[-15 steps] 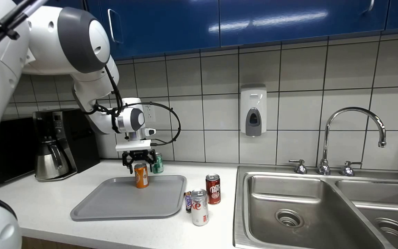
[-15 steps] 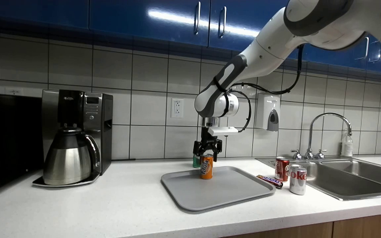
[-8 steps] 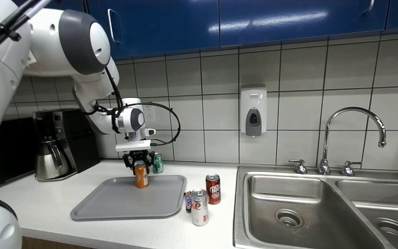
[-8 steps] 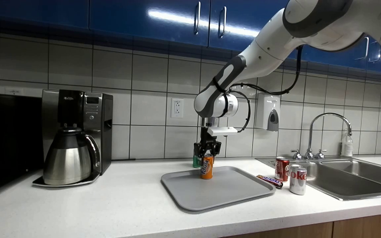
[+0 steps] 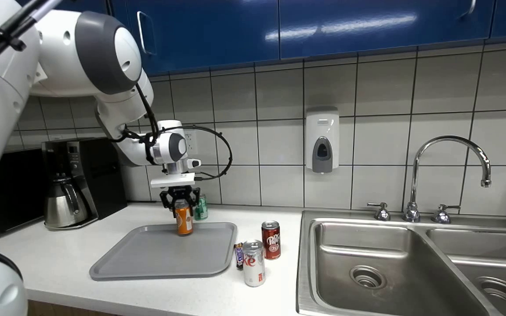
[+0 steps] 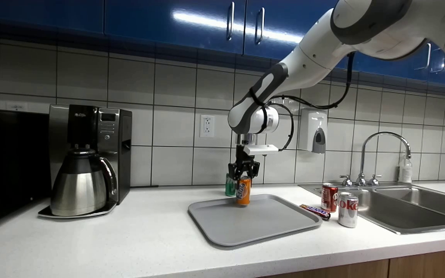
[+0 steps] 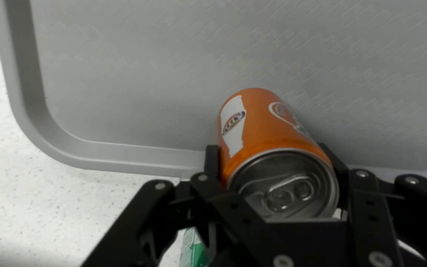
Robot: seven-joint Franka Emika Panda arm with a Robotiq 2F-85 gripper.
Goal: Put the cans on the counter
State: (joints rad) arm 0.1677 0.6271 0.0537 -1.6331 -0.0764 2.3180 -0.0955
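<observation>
Orange can (image 7: 261, 129) | between the fingers (image 7: 212, 160), over grey tray (image 6: 257, 227) | pincer (image 7: 271, 162) clamped on can

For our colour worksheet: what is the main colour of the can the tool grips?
The can is orange, clearest in the wrist view.

The orange cylindrical metal can (image 7: 261, 129) is seen as smooth and glossy, its lid (image 7: 280, 167) as bare silvery metal. Metallic sheen is noted on the silver-white metal can with red marks (image 5: 253, 268) and the dark red metal can (image 5: 271, 240). Flat grey rectangular tray (image 7: 132, 85): recorded as matt, plastic-looking, finely textured. The long off-white counter (image 6: 129, 235) is seen as smooth, finely speckled. Satin steel is observed in the double-basin sink (image 5: 308, 263), mirror-bright metal in the curved faucet (image 5: 414, 175). Light is reflected by the glossy blue flat cabinet doors (image 5: 209, 35). Wood-like grain is shown on the brown lower panels (image 6: 431, 266). Black gripper (image 7: 272, 159): matt, set with bright metal screw heads (image 7: 362, 173).
</observation>
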